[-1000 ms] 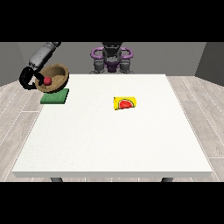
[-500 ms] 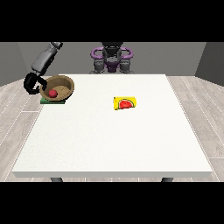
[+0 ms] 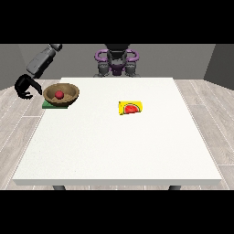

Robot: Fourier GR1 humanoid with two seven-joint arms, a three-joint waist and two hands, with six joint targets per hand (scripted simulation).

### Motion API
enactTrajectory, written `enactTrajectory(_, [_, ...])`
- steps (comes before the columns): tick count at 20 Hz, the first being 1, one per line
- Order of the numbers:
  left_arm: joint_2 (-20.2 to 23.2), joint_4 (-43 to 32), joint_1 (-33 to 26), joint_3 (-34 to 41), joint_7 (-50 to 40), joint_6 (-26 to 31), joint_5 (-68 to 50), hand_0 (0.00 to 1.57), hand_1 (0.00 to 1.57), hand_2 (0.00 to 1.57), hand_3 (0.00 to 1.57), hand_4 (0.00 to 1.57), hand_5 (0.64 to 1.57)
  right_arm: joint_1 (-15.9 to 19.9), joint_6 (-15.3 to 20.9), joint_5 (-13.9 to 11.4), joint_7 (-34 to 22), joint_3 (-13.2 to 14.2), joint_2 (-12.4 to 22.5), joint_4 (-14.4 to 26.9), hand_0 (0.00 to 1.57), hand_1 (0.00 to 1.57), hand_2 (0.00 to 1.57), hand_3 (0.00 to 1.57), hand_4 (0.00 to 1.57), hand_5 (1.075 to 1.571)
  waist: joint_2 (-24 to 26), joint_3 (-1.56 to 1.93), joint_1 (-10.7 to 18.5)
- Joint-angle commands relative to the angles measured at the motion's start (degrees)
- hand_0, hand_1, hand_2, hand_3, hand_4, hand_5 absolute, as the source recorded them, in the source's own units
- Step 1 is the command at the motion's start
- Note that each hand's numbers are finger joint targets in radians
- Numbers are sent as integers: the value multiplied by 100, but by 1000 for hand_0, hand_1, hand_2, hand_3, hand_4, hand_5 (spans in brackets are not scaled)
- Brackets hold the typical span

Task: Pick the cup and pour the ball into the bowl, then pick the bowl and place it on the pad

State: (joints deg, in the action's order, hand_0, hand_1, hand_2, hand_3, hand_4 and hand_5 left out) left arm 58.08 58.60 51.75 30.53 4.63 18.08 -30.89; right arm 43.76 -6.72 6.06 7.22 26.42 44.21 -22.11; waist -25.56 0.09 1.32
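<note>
Bowl (image 3: pixel 61 94) now set down on the green pad (image 3: pixel 49 105) at the tabletop (image 3: pixel 119 146) far-left corner, no longer tilted in a grasp as half a second ago. Red ball (image 3: pixel 59 94) inside the bowl. Hand at the view's left (image 3: pixel 23 87) drawn back off the table edge, apart from the bowl, fingers curled and holding nothing. Task apparently complete. Cup (image 3: pixel 130 108) on its side mid-table, yellow with a watermelon print. Other hand not visible.
</note>
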Motion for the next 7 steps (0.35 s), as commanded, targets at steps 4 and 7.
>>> enactTrajectory(4, [-63, 27, -96, -80, -60, -166, 10, 0, 0, 0, 0, 0, 1515, 322, -171, 92, -303, 33, 217, -11, 325, 325, 400, 517, 0, 1493, 170, -5, -127])
enactTrajectory(7, [-93, -279, -280, 14, 247, 123, -12, 0, 0, 0, 0, 0, 1515, 459, -545, 272, -605, 177, 642, -77, 134, 134, 280, 375, 0, 1467, 188, -10, -81])
